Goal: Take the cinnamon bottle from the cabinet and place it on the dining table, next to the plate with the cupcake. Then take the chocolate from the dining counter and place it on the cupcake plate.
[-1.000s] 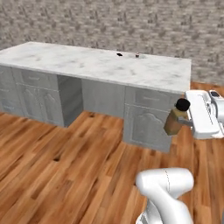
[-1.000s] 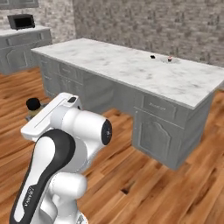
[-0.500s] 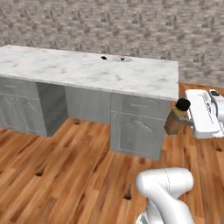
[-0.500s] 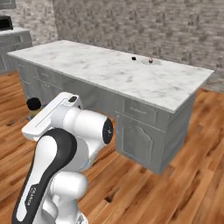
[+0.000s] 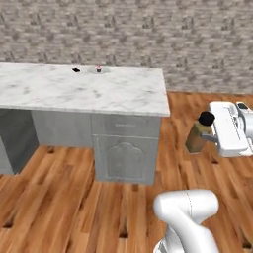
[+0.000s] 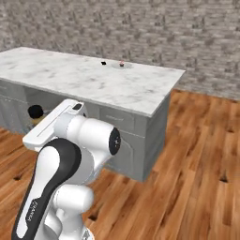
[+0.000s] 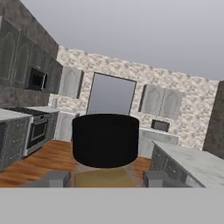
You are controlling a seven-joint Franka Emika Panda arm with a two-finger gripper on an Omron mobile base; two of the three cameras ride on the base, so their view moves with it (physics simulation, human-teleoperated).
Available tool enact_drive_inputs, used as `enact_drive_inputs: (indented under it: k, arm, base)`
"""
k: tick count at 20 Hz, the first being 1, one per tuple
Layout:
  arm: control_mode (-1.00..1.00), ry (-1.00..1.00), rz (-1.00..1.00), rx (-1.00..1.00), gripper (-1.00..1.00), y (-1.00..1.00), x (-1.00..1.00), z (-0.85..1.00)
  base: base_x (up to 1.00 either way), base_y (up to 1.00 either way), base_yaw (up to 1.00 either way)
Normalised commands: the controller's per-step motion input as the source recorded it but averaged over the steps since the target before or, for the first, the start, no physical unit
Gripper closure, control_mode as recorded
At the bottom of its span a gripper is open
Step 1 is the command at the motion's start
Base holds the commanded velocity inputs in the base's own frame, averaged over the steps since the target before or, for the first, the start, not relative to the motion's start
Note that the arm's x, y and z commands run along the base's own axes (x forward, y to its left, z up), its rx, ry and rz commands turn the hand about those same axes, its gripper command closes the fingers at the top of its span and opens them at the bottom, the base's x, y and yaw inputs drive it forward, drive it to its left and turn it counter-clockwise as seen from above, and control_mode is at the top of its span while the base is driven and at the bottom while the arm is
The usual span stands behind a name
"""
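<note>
Left base view, left to right. The dining table (image 5: pixel 113 94) spans the left and centre; near its far edge lie the chocolate (image 5: pixel 75 69), a small dark bar, and just to its right the plate (image 5: pixel 99 71) carrying the cupcake (image 5: pixel 99 68). Right of the table, out over the wood floor (image 5: pixel 74 197) and well apart from the marble, I hold the cinnamon bottle (image 5: pixel 199 133) tilted, cap uppermost. My claw (image 5: pixel 213 140) is closed on the bottle's body; the hand view shows the black cap between my two fingertips (image 7: pixel 57 178), one on each side.

Risks, as I judge them. The bottle is carried at a slant with nothing under it, so any slip in my grip would drop it to the floor. The plate sits at the far side of the table, so the placement calls for a long reach across the marble; coming in low could strike the table edge, and setting down too close could knock the cupcake or nudge the chocolate.
</note>
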Motion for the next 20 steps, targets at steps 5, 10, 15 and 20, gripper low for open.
enact_drive_inputs:
  k: [5,10,15,20]
  arm:
    - [1.00,0.00,0.00,0.00,1.00,0.00,0.00,0.00]
    - [1.00,0.00,0.00,0.00,1.00,0.00,0.00,0.00]
    - [1.00,0.00,0.00,0.00,1.00,0.00,0.00,0.00]
    - [1.00,0.00,0.00,0.00,1.00,0.00,0.00,0.00]
  base:
    - [0.24,-0.43,-0.32]
    - [0.14,-0.43,-0.40]
    - [0.01,-0.32,-0.54]
    - [0.21,-0.37,-0.21]
